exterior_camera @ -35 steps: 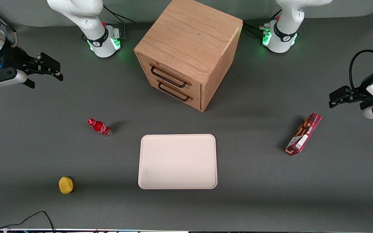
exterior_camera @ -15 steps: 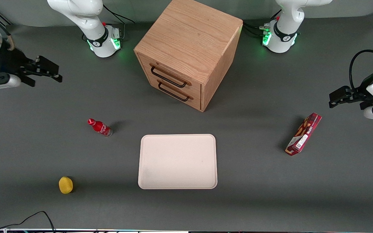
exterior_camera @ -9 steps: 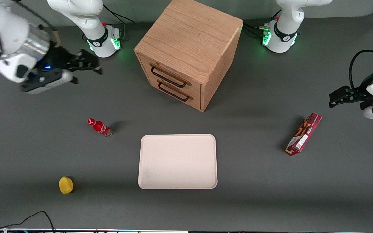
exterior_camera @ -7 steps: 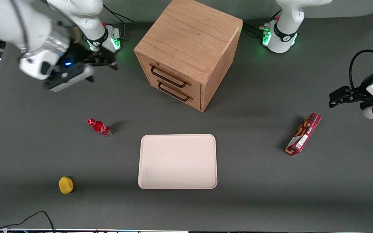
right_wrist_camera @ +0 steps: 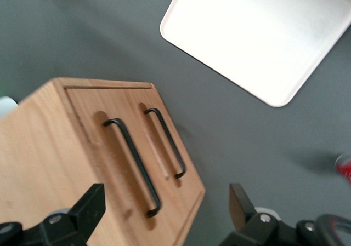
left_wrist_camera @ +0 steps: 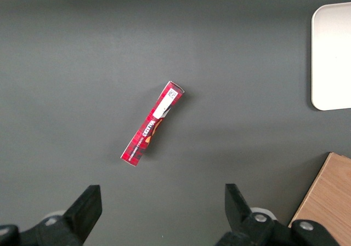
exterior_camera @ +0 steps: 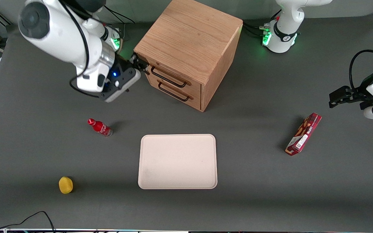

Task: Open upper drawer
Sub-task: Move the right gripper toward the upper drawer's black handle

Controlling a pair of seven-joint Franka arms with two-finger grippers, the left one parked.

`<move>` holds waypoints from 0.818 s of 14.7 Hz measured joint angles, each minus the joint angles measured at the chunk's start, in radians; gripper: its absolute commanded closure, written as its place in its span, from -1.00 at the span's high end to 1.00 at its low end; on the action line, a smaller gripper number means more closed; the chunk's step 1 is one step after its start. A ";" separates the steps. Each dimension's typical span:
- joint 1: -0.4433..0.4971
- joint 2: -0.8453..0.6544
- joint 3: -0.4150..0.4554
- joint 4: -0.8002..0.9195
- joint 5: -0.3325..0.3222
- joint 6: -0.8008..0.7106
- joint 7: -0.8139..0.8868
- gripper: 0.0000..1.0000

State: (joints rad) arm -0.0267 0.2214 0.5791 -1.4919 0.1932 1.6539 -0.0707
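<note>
Black two-finger gripper (exterior_camera: 140,64), fingers spread, hangs in front of the light oak upper drawer (exterior_camera: 170,75) of the wooden cube cabinet (exterior_camera: 189,42). Closely stacked handles: it may grab the lower drawer (exterior_camera: 175,92) by mistake.

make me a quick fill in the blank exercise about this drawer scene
1. The claw hovers at the cabinet's front corner, its fingers ____.
2. The upper drawer is still ____.
3. The tray holds ____.
4. The red bottle stands nearer the camera than the ____.

Missing: open; shut; nothing; cabinet
</note>
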 measured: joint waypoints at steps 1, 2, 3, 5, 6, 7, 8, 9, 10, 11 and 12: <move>0.004 0.018 0.000 0.001 -0.017 0.003 -0.043 1.00; 0.011 0.032 0.000 0.001 -0.032 0.007 -0.085 1.00; 0.023 0.042 0.001 0.001 -0.047 0.013 -0.115 1.00; 0.049 0.051 0.001 0.001 -0.061 0.017 -0.151 1.00; 0.064 0.053 0.002 0.000 -0.063 0.017 -0.162 1.00; 0.080 0.055 0.002 -0.003 -0.066 0.018 -0.166 1.00; 0.093 0.057 0.002 -0.012 -0.070 0.024 -0.168 1.00; 0.103 0.059 0.002 -0.029 -0.073 0.039 -0.170 1.00; 0.111 0.060 0.003 -0.048 -0.076 0.056 -0.177 1.00; 0.116 0.061 0.003 -0.066 -0.077 0.073 -0.190 1.00; 0.119 0.063 0.003 -0.082 -0.078 0.087 -0.203 1.00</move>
State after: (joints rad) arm 0.0918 0.2840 0.5817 -1.5735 0.1151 1.7406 -0.2739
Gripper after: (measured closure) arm 0.000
